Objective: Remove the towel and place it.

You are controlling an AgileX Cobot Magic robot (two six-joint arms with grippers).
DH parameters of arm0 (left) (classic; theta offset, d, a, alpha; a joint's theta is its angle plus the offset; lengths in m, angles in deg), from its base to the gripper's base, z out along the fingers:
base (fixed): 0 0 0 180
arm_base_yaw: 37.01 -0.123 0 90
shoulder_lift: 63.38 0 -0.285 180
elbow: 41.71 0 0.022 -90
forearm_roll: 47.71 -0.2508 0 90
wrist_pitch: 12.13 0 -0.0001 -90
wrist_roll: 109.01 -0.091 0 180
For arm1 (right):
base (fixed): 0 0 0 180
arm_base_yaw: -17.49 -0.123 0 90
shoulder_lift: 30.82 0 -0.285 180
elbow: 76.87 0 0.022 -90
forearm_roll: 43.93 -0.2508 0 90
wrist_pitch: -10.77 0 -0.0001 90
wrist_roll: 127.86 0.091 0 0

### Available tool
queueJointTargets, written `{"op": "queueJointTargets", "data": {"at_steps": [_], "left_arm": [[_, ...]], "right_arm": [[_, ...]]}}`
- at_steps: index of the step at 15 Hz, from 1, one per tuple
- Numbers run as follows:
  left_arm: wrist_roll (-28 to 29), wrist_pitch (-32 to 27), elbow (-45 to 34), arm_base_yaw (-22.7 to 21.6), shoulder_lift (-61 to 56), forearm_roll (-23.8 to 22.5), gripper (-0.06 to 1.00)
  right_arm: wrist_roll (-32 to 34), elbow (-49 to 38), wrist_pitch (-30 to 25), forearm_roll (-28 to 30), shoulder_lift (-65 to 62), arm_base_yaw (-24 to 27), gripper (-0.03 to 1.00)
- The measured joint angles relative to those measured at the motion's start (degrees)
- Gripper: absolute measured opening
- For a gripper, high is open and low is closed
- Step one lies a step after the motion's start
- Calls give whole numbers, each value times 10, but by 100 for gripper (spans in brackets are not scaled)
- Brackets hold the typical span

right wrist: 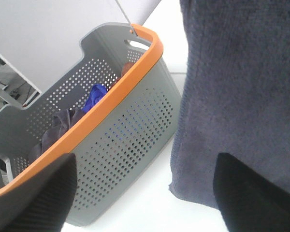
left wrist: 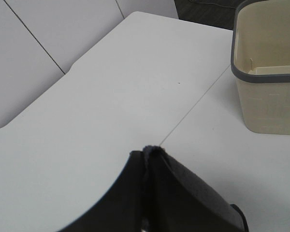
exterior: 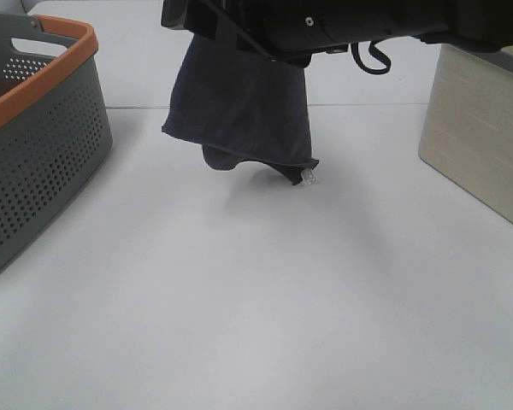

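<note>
The dark navy-charcoal towel [exterior: 239,107] hangs in the air over the back middle of the white table [exterior: 256,299]. Its lower hem and small white tag [exterior: 308,177] are just above the surface. Black arm parts [exterior: 342,21] cover its top edge. In the left wrist view my left gripper [left wrist: 147,157] is shut, with a thin edge of the towel [left wrist: 150,150] pinched between its fingers. In the right wrist view my right gripper [right wrist: 145,193] is open, its fingers [right wrist: 38,193] wide apart. The towel [right wrist: 241,82] hangs right in front of it.
A grey perforated basket with an orange rim [exterior: 34,81] stands at the left and holds a blue garment [right wrist: 94,96] and grey clothes [right wrist: 58,128]. A beige basket with a grey rim [left wrist: 266,72] stands at the right [exterior: 487,137].
</note>
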Motion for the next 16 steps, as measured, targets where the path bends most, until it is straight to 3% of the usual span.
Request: {"op": "queueJointTargets", "data": {"at_steps": [6, 10, 16], "left_arm": [[53, 66, 0, 0, 27, -8, 0], [108, 141, 0, 0, 48, -10, 0], [144, 159, 0, 1, 57, -36, 0]], "right_arm": [[52, 36, 49, -2, 67, 0, 70], [63, 53, 69, -2, 96, 0, 70], [60, 55, 132, -2, 101, 0, 70]]}}
